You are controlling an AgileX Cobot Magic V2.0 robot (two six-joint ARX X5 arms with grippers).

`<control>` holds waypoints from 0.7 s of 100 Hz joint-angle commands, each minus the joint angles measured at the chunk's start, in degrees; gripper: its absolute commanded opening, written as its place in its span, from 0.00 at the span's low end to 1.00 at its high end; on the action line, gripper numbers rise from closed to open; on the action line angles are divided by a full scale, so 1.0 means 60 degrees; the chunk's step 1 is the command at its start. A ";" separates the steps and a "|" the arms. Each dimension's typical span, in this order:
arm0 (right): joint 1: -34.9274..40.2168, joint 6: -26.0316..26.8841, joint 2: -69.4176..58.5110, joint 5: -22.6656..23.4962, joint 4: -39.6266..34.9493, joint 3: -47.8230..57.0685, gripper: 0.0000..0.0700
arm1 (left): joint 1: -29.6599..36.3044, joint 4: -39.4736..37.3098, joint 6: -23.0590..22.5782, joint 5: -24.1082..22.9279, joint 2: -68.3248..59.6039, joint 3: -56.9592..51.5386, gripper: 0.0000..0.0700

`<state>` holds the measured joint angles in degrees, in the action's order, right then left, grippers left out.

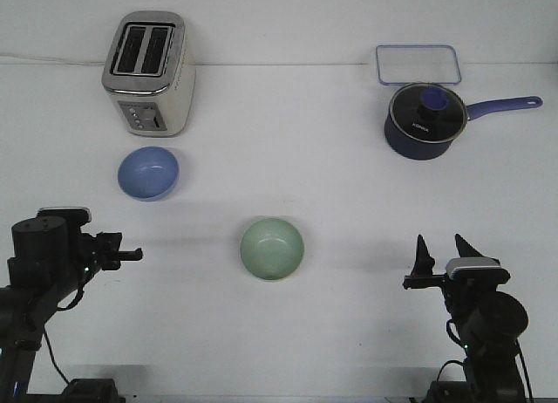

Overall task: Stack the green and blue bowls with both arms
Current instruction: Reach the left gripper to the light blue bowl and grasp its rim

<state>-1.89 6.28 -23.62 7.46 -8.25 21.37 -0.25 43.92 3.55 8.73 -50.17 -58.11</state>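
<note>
Nearest us, the right end effector (444,249) shows two pointed black fingers spread apart, holding nothing. The left end effector (131,254) is holding nothing, though we cannot tell whether it stands open or closed. Between them on the smooth white worktop (349,194) sits the round, glossy green bowl (272,248). Farther left lies the blue bowl (148,173), beside a boxy metal toaster (148,71). Far right stands a lidded saucepan (425,120).

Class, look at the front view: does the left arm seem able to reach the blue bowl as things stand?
Probably yes. The blue bowl sits on the left arm's side, apart from the toaster, and nothing lies between it and the left gripper.
</note>
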 commanded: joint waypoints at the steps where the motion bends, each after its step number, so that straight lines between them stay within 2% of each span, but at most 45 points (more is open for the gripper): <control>1: 0.0011 0.0058 -0.0007 0.0000 0.0095 0.0055 0.70 | 0.0000 -0.0047 0.0004 -0.0015 -0.0007 -0.0157 0.02; 8: 0.0011 0.0058 -0.0007 0.0000 0.0091 0.0055 0.70 | 0.0000 -0.0044 0.0153 -0.0015 -0.0007 -0.0157 0.03; 13: 0.0011 0.0058 -0.0007 0.0000 0.0095 0.0055 0.70 | 0.0000 -0.0044 0.0197 -0.0015 -0.0007 -0.0157 0.07; 27: 0.0011 0.0058 -0.0007 0.0000 0.0095 0.0055 0.70 | 0.0000 -0.0044 0.0350 -0.0011 -0.0011 -0.0157 0.45; 35: 0.0011 0.0058 -0.0007 0.0000 0.0095 0.0055 0.70 | 0.0000 -0.0047 0.0346 -0.0011 -0.0011 -0.0157 0.62; 47: 0.0011 0.0058 -0.0007 0.0000 0.0095 0.0055 0.70 | 0.0000 0.0015 0.0342 0.0168 -0.0091 -0.0237 0.73; 70: 0.0011 0.0058 -0.0007 0.0000 0.0095 0.0055 0.70 | 0.0000 -0.0036 0.0098 0.0222 -0.1169 -0.1053 0.74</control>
<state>-1.89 6.28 -23.62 7.46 -8.25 21.37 -0.25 44.23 5.30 9.87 -54.65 -61.76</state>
